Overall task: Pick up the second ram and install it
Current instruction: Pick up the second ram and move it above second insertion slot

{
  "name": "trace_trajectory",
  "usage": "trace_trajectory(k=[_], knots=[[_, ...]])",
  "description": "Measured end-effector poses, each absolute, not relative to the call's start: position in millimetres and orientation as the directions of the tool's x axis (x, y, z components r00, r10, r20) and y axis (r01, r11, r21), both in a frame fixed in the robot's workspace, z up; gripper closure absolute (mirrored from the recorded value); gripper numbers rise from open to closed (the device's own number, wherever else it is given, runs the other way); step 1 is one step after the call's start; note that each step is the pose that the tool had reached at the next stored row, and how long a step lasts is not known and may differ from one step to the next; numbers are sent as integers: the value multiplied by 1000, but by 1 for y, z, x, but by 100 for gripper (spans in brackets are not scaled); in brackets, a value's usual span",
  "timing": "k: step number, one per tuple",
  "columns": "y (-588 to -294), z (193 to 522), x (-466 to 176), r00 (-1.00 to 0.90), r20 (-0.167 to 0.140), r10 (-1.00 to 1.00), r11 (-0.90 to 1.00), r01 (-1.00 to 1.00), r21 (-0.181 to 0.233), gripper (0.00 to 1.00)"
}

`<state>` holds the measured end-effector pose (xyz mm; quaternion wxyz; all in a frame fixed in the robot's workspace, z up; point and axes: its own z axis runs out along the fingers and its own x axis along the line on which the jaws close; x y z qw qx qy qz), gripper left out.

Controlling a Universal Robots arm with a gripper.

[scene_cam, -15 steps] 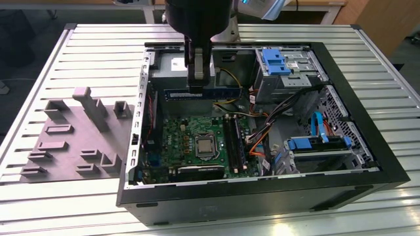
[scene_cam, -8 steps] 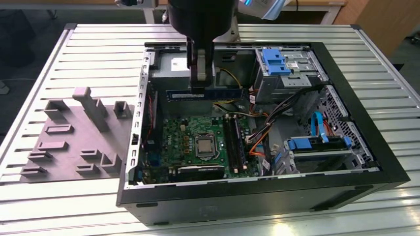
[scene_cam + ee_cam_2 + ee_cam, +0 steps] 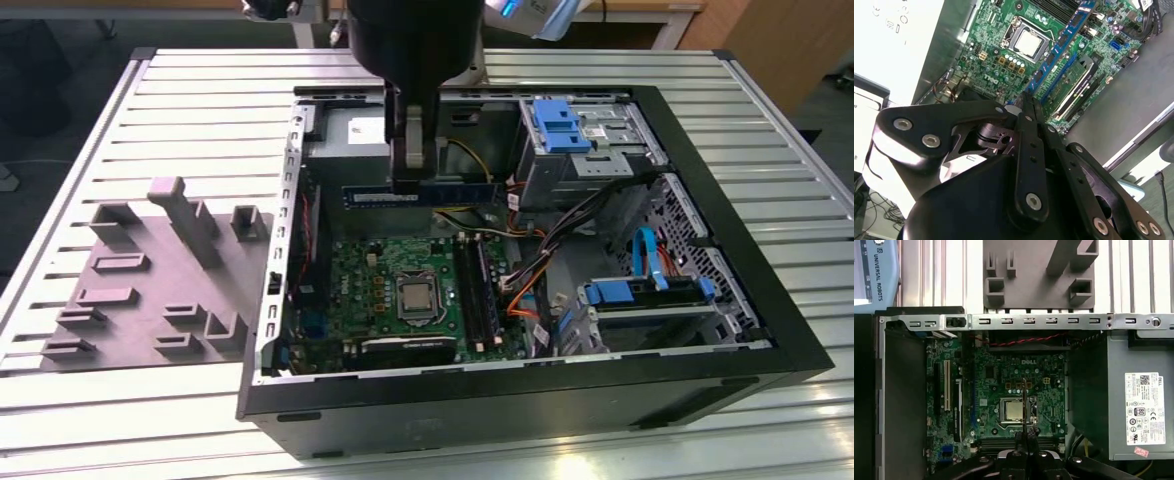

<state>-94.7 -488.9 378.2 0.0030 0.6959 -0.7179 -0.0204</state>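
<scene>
A ribbed aluminium table (image 3: 200,100) carries an open black computer case (image 3: 534,400), which takes up its middle and the exterior view's right side. A grey plastic fixture (image 3: 160,280) with uprights lies flat beside the case, near the table edge on the exterior view's left.

The gripper (image 3: 411,180) reaches down into the case opening with its fingers pinched narrow on the second ram (image 3: 420,197), a long, thin dark blue strip with a row of small blocks. The strip hangs level and lengthwise, lifted clear of the green motherboard (image 3: 400,285), above the processor. In the first wrist view the strip is seen edge-on as a thin dark line (image 3: 1024,405) that crosses over the silver processor (image 3: 1014,411), held by the gripper (image 3: 1026,440). In the second wrist view the strip (image 3: 1056,47) runs out from the closed gripper (image 3: 1029,102) over the board.

A green memory module (image 3: 1074,90) already sits upright in one of the long black memory slots (image 3: 474,290), at the board edge on the exterior view's right. A bundle of orange and black cables (image 3: 527,270) crowds just beside those slots. A drive cage (image 3: 561,125) with blue latches stands in the case corner beyond.
</scene>
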Motion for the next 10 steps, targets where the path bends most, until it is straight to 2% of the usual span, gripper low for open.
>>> trace_trajectory(k=[10], knots=[[-489, 374, -92, -32, -24, -999, 31, -999, 33, 88]])
